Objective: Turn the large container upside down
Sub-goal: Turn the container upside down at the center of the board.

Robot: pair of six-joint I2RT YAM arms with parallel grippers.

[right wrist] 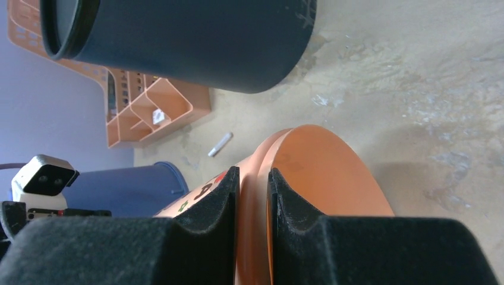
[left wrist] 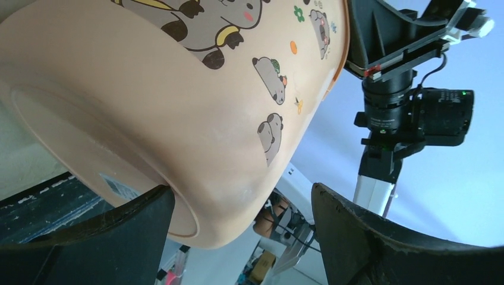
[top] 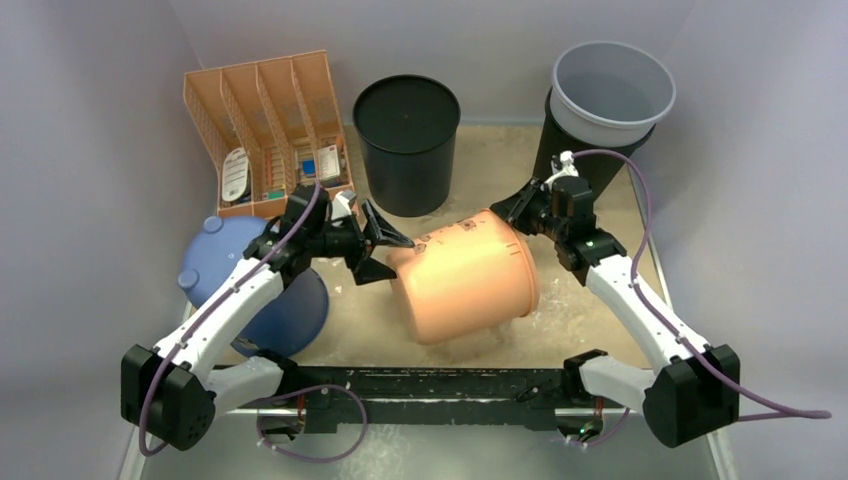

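The large container (top: 465, 275), peach with cartoon animal stickers, lies tilted on its side in the middle of the sandy table, its mouth toward the far right. My right gripper (top: 510, 213) is shut on its rim; in the right wrist view the two black pads (right wrist: 214, 202) pinch the thin orange wall (right wrist: 321, 178) from outside and inside, around the right gripper's (right wrist: 254, 178) centre. My left gripper (top: 383, 253) stands wide open at the container's base. In the left wrist view the container's bottom edge (left wrist: 178, 89) sits against one finger of the left gripper (left wrist: 242, 196), the other finger apart.
A black bin (top: 405, 140) stands upright behind the container. A grey bin (top: 612, 95) sits at the back right. An orange file organizer (top: 270, 120) is at the back left. A blue tub (top: 250, 285) lies under the left arm. A small white stick (right wrist: 220, 144) lies on the sand.
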